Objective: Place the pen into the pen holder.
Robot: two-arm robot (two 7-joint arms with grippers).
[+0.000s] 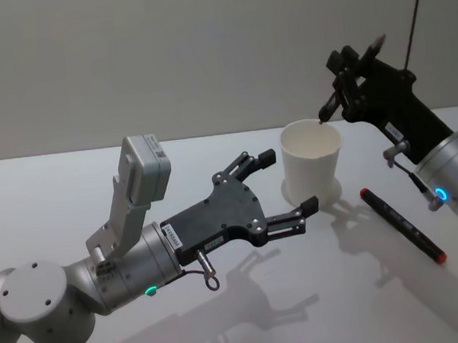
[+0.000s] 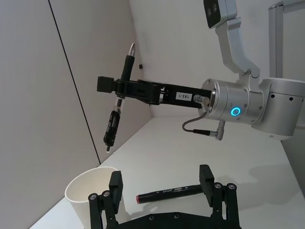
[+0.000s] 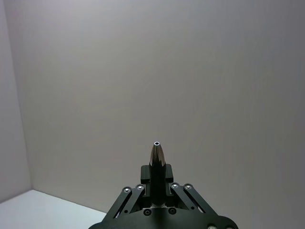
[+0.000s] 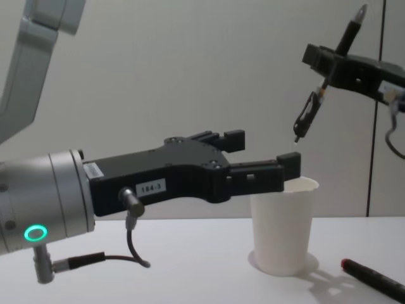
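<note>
Head view: the right gripper (image 1: 348,81) was clamped on the pen (image 1: 327,109), its clip end tilted down just above the pen holder (image 1: 313,164), lined up for a drop. Left wrist view: the left gripper (image 2: 160,180) stood spread wide beside the pen holder, perhaps to steady it, with a marker (image 2: 169,193) lying near. Right wrist view: the pen was pinched mid-barrel. Chest view: its clip end was over the opening, not yet inside.

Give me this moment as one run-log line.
right end effector: shut on pen, clip end down over cup | left end effector: open beside cup | marker: lying on table
</note>
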